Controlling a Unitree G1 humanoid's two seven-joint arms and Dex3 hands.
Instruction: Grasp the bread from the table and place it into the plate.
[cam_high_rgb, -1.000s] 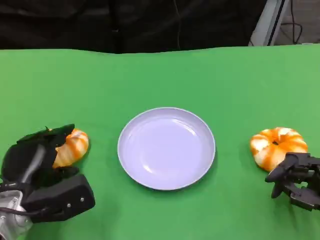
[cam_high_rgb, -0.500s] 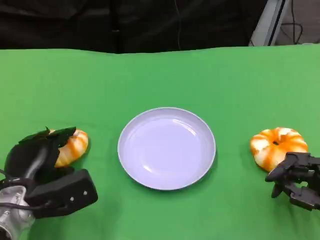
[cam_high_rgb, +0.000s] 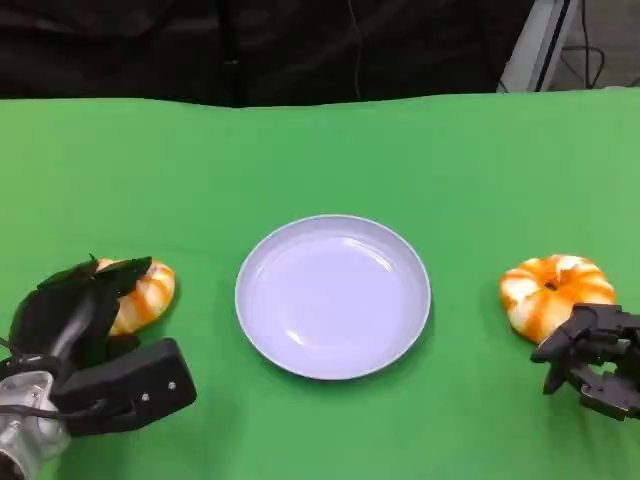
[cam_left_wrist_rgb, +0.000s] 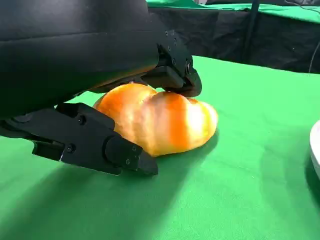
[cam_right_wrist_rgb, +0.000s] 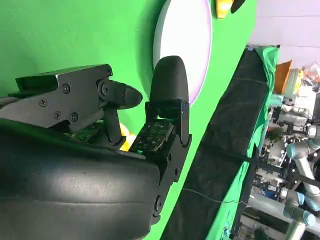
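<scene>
A striped orange crescent bread (cam_high_rgb: 148, 292) lies on the green table at the left, seen close up as bread (cam_left_wrist_rgb: 160, 120) in the left wrist view. My left hand (cam_high_rgb: 70, 320) is open around it, one finger (cam_left_wrist_rgb: 180, 82) over its top and the thumb (cam_left_wrist_rgb: 115, 152) by its near side. The white plate (cam_high_rgb: 333, 297) sits in the middle with nothing in it. A round orange bread (cam_high_rgb: 555, 290) lies at the right. My right hand (cam_high_rgb: 590, 360) rests just in front of it, fingers curled in and holding nothing; the right hand (cam_right_wrist_rgb: 100, 150) also fills the right wrist view.
The green cloth (cam_high_rgb: 320, 150) stretches bare behind the plate to the table's far edge, where a dark backdrop begins. The plate's rim (cam_right_wrist_rgb: 185, 45) shows beyond my right hand's fingers in the right wrist view.
My left forearm has shifted slightly to the right and its fingers have settled closer to the crescent bread. The right hand, plate and round bread have not moved.
</scene>
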